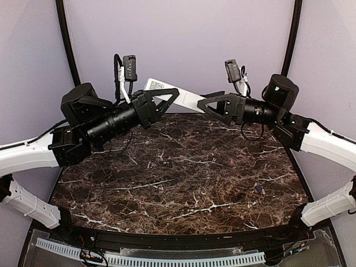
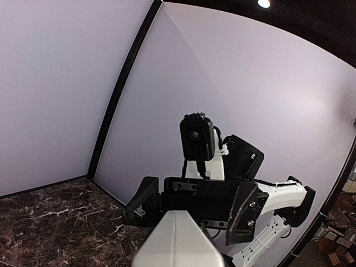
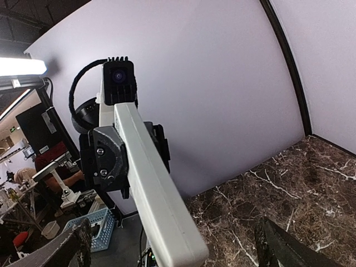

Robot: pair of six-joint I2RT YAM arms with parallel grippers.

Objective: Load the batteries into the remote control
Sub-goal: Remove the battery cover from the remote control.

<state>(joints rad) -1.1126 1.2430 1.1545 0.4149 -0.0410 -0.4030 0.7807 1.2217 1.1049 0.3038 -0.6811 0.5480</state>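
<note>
The white remote control (image 1: 192,100) is held in the air over the back of the marble table, label patch up at its far left end. My left gripper (image 1: 169,98) is shut on its middle. It also shows in the right wrist view (image 3: 150,183), where the left gripper (image 3: 108,158) clamps it. My right gripper (image 1: 203,105) is open, and its spread fingers (image 3: 275,245) straddle the remote's right end without touching. In the left wrist view the remote (image 2: 177,239) points at the right gripper (image 2: 194,203). One small bluish battery (image 1: 258,189) lies on the table at the right.
The dark marble table (image 1: 178,178) has a straight back edge against pale purple walls. A slotted white cable tray (image 1: 150,258) runs along the near edge. A blue basket (image 3: 92,228) stands off the table behind the left arm.
</note>
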